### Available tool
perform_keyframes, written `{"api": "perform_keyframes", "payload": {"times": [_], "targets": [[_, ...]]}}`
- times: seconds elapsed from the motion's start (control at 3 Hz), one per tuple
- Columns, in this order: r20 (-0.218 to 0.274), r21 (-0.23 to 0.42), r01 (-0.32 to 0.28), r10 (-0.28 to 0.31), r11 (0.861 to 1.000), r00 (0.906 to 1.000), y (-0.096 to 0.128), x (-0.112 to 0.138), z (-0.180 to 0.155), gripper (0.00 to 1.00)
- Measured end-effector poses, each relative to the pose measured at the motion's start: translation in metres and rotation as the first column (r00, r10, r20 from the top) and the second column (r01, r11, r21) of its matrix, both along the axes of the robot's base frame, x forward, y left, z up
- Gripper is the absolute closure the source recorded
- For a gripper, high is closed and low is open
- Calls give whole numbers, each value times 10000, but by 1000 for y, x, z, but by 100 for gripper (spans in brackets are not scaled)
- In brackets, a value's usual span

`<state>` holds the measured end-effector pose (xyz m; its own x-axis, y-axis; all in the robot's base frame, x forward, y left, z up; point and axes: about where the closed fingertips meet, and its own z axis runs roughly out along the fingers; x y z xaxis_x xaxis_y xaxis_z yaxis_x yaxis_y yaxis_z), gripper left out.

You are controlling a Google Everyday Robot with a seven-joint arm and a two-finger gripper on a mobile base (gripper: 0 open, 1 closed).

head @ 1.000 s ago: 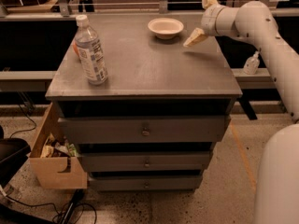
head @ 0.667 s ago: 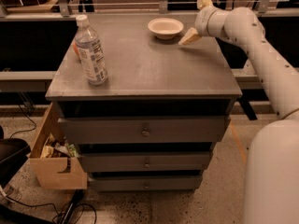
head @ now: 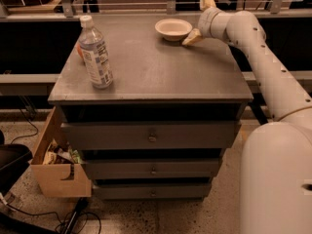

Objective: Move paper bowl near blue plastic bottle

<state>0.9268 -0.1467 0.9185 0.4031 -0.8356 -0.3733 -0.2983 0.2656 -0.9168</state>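
Paper bowl [head: 173, 28] sat far on the surface [head: 161, 74], immediately left of the open tool [head: 195, 17]; blue plastic bottle [head: 95, 55] stood well apart, near-left.

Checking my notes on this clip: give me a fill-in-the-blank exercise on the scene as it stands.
1. The blue plastic bottle stands ____ on the cabinet top.
2. The open pincer is beside the paper bowl, on the picture's ____ side of it.
3. The bottle's screw cap is ____.
Missing words: upright; right; white.
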Motion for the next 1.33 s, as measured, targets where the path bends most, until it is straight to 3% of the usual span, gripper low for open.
{"api": "perform_keyframes", "payload": {"times": [0.33,0.67,1.33], "targets": [[58,-24,-77,77,10000,10000,4,7,-5,0],[62,-60,-188,188,9998,9998,10,11,-12,17],[18,-49,-262,262,9996,9997,17,12,-15,65]]}}
